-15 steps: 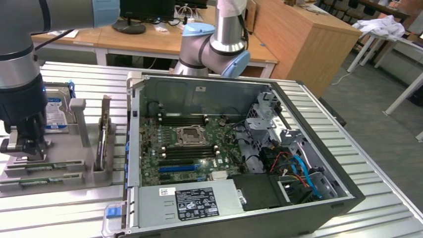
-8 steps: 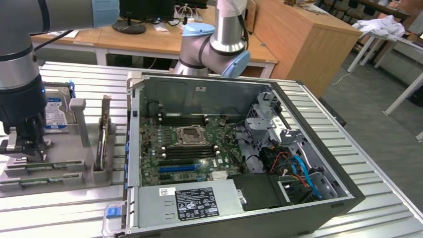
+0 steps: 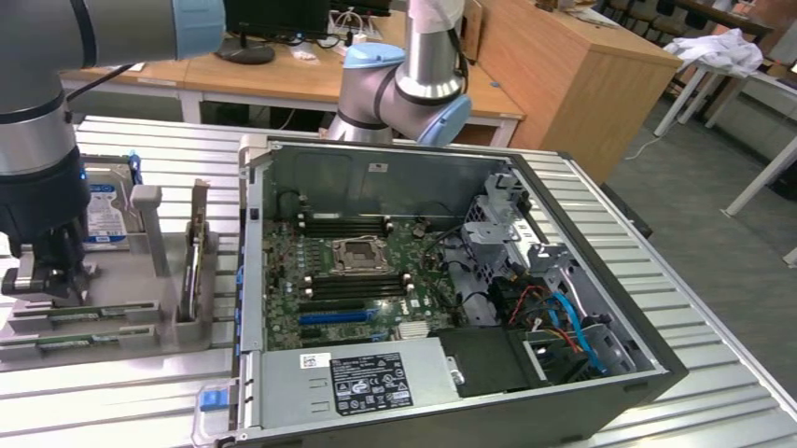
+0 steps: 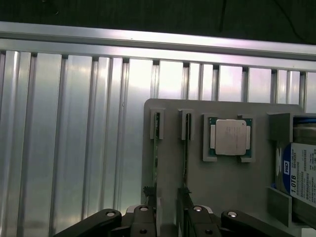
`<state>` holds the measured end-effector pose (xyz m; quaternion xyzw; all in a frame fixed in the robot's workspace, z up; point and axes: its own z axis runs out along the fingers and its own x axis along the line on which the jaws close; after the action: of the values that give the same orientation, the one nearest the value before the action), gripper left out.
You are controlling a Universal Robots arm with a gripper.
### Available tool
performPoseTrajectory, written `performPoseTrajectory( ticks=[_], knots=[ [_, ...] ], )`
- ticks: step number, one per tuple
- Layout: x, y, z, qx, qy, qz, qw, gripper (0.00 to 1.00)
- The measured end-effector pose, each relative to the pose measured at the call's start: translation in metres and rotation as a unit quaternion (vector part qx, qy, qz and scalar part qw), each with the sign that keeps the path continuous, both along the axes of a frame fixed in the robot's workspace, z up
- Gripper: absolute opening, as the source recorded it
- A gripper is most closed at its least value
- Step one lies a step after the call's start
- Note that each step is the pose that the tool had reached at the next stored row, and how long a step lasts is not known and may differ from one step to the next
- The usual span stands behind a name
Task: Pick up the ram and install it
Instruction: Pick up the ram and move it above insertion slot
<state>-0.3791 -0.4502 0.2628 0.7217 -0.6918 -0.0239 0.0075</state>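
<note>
Claw [image 3: 50, 280] hanging partly open over the parts tray, nothing in its grip.
I am watching the claw hovering low over the grey tray [image 3: 131, 285] at the exterior view's left, beside the open computer case [image 3: 373, 177]. Its fingers [image 4: 147, 197] are standing partly apart and are gripping nothing. Two sticks are sitting on edge in parallel tray slots. The first ram stick [image 4: 155, 148] is running in between the fingers, and the second ram stick [image 4: 185, 153] is lining up with one finger. I cannot tell whether either is being touched. The processor chip [image 4: 230, 137] is lying in its pocket just beside them, and the hard drive [image 4: 298, 173] is standing beyond it. In the case, the black memory slots [image 3: 355, 285] are flanking the processor socket [image 3: 361, 250].
</note>
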Motion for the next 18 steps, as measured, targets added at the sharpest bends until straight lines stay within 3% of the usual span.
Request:
performPoseTrajectory(
  ticks=[11,18],
  knots=[
    [0.000,0.0000,-0.0134,0.0000,-0.0001,0.000,1.0000,0.31],
    [0.000,-0.0018,-0.0135,0.0000,-0.0001,0.000,1.0000,0.31]
  ],
)
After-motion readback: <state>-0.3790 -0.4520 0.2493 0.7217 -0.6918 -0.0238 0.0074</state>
